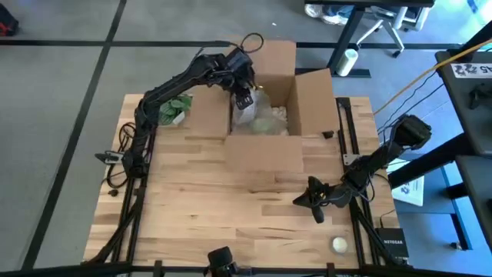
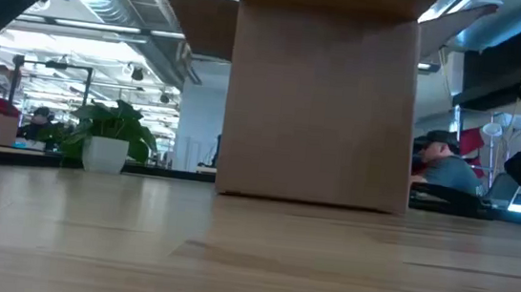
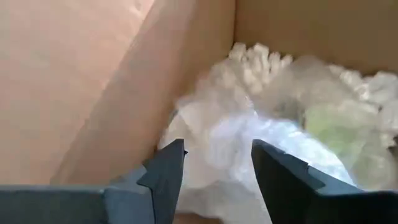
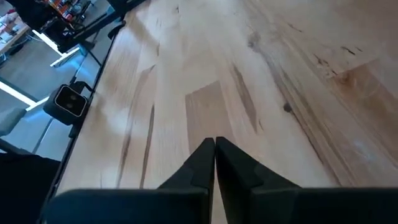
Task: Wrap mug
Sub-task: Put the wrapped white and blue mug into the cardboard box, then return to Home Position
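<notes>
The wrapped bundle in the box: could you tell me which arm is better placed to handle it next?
Likely the left. Its gripper hangs open inside the cardboard box, over the wrapped bundle. The right gripper is shut, low over bare table, outside the box.

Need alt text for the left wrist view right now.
The left gripper, fingers open, hovers inside the cardboard box over a bundle of white wrapping lying on packing fill.
</notes>
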Controlling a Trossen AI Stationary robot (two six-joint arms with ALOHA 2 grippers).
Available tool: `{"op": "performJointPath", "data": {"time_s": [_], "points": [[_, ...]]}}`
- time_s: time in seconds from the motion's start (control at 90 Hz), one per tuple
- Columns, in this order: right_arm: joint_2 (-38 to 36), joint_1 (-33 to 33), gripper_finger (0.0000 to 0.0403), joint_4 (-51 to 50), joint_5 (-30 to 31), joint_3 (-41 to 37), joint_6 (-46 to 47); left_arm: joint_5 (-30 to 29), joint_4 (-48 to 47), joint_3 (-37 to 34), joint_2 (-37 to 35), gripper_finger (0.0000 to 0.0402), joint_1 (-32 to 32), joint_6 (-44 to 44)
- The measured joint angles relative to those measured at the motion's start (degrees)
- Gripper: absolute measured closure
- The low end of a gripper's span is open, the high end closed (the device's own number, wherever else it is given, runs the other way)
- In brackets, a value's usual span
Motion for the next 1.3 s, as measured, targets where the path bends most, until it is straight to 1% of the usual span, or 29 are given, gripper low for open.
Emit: {"op": "performJointPath", "data": {"time_s": [0.3, 0.378, 0.544, 0.7, 0.756, 0.822, 0.922, 0.978, 1.044, 1.178, 1.211, 1.3], "points": [[0.00, 0.01, 0.0403, 0.15, 0.00, 0.00, 0.02, -0.38, -2.69, -0.03, -0.64, 0.0230, -0.19, -1.76], [0.00, 0.01, 0.0403, 0.15, 0.00, 0.00, 0.02, -2.05, -2.93, -0.03, -0.64, 0.0237, -0.35, -2.15], [0.00, 0.00, 0.0403, 0.19, 0.00, 0.00, 0.04, -2.59, -4.02, -0.06, -2.03, 0.0254, -0.28, -1.92], [0.00, 0.02, 0.0403, 0.17, 0.00, 0.00, 0.04, -7.12, -4.00, -0.03, -3.72, 0.0256, -0.26, -2.59], [0.00, 0.02, 0.0403, 0.09, 0.02, 0.00, 0.06, -7.51, -3.97, -0.03, -4.12, 0.0256, -0.20, -3.10], [0.00, 0.01, 0.0403, 0.06, 0.03, 0.00, 0.06, -5.58, -4.11, -0.01, -4.59, 0.0256, -0.22, -3.44], [0.00, -0.03, 0.0403, 0.02, 0.48, 0.00, 0.06, 2.04, -4.92, -0.01, -4.78, 0.0261, -0.28, -4.55], [0.00, -0.03, 0.0403, 0.16, 0.65, 0.00, 0.06, 6.54, -6.19, -0.01, -4.80, 0.0272, -0.29, -4.80], [0.00, -0.03, 0.0403, 0.15, 0.72, 0.00, 0.08, 9.98, -7.29, -0.01, -4.80, 0.0297, -0.72, -4.44], [0.00, -0.01, 0.0403, 0.26, 0.72, 0.00, 0.08, 10.85, -8.22, -0.01, -4.80, 0.0380, -2.82, -1.57], [0.00, -0.02, 0.0403, 0.25, 0.72, 0.00, 0.09, 10.88, -8.20, -0.01, -4.86, 0.0390, -3.36, -1.16], [0.00, 0.00, 0.0403, 0.31, 0.72, 0.00, 0.11, 10.98, -7.34, -0.01, -4.95, 0.0399, -5.07, -0.95]]}}
